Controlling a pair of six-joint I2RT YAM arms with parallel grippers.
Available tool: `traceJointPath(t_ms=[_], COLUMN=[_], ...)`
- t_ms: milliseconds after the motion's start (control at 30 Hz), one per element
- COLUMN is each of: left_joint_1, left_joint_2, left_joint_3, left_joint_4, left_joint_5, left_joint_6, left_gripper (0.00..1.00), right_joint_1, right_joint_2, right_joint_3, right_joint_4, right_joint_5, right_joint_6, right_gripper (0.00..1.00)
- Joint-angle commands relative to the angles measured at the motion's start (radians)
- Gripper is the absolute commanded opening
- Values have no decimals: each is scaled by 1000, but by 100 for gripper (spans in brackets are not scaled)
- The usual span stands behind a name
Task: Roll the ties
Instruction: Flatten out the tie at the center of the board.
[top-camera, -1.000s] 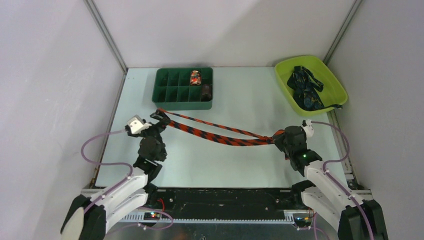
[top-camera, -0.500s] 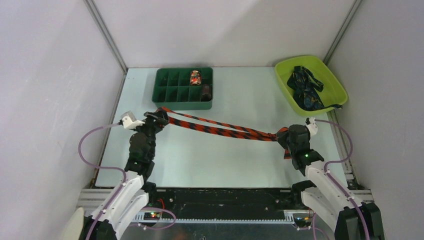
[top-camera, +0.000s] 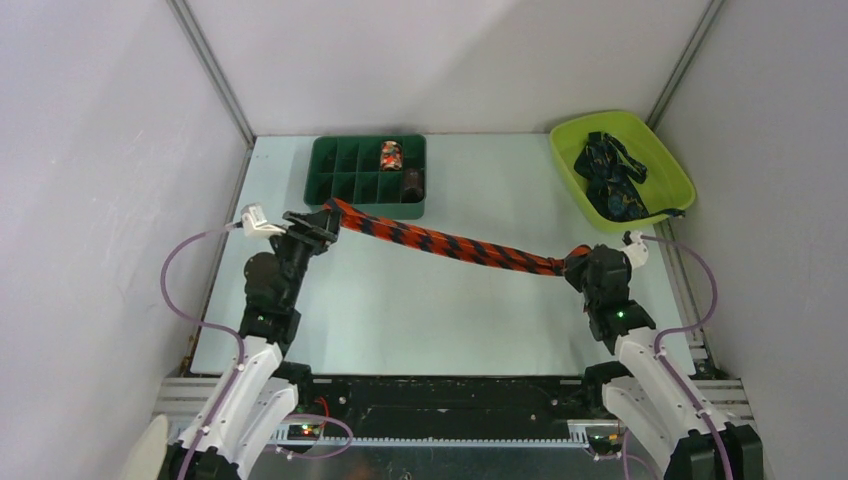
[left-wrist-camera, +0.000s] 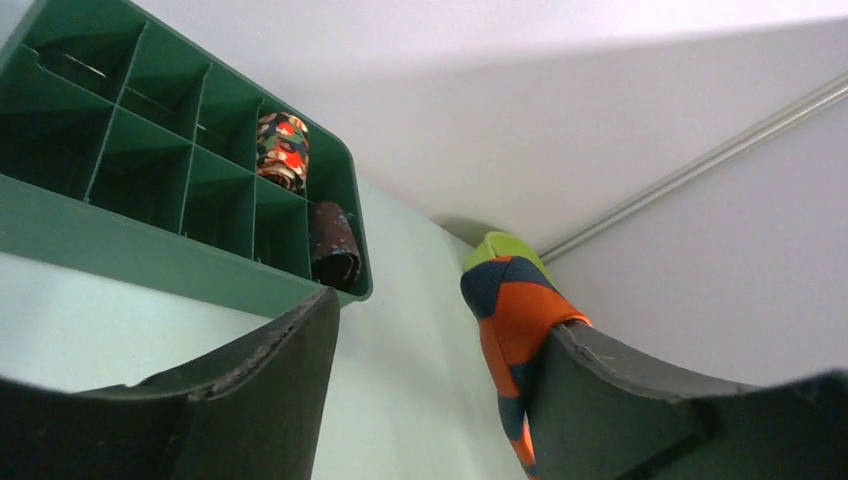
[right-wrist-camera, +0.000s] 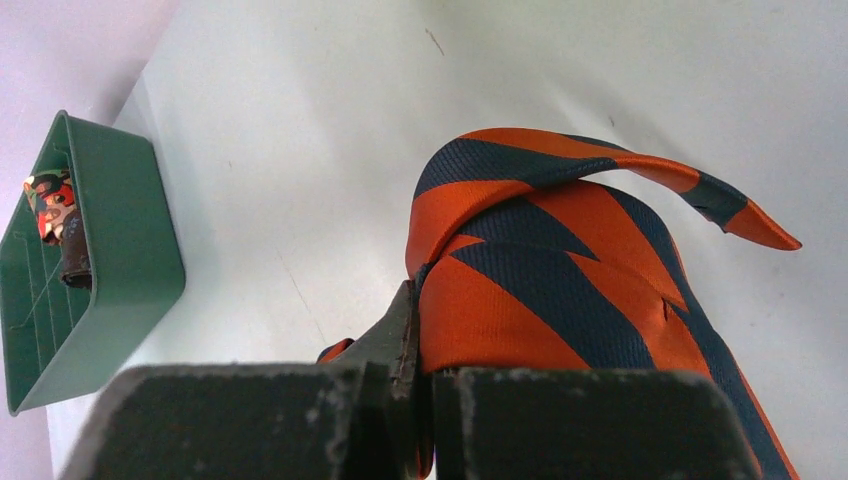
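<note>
While taut, red-orange tie (top-camera: 455, 246) diagonal: far-left to near-right.

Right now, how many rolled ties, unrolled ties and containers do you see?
Rolled ties: 2, patterned roll and brown roll, in the green tray.
Stretched orange tie: 1.
Heaped dark ties: 1 heap, in the lime bin.
Containers: 2.
Total: 6.

Bright, even light; soft shadows
</note>
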Motion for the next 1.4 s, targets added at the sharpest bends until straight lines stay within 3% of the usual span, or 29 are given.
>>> traceJointPath(t_ms=[0,233,300,333,500,533,600,700,800,967,1100,1233,1367], left_joint_1=[36,56,57,57,56,57,57,58,44,-6,-77,-163,-170], left_joint_2=[-13,-1,6,12,26,26,27,36,52,217,457,680,842], left_joint_3=[42,26,26,26,3,3,10,17,17,3,36,133,177], left_joint_4=[47,104,118,125,166,161,125,58,-7,-11,86,63,83], left_joint_5=[52,37,33,33,20,20,16,-3,-3,35,103,76,58], left_joint_6=[-108,-171,-172,-171,-171,-164,-143,-110,-56,-58,-69,-16,-30], left_gripper=[66,50,41,30,9,8,16,37,47,75,83,86,88], right_joint_1=[-22,-29,-29,-28,-28,-28,-28,-22,-18,-16,-15,-15,-14], right_joint_2=[-19,-60,-69,-72,-65,-58,-48,-26,-9,-19,-15,-19,-27], right_joint_3=[48,57,58,58,57,57,57,58,54,42,43,42,42], right_joint_4=[6,7,6,7,5,5,-6,-28,-41,-24,-16,-13,-16], right_joint_5=[75,85,82,80,45,37,16,11,10,11,2,-5,-9], right_joint_6=[-58,-97,-102,-101,-94,-93,-87,-81,-74,-68,-71,-72,-72], right_gripper=[0,0,0,0,0,0,0,0,0,0,0,0,0])
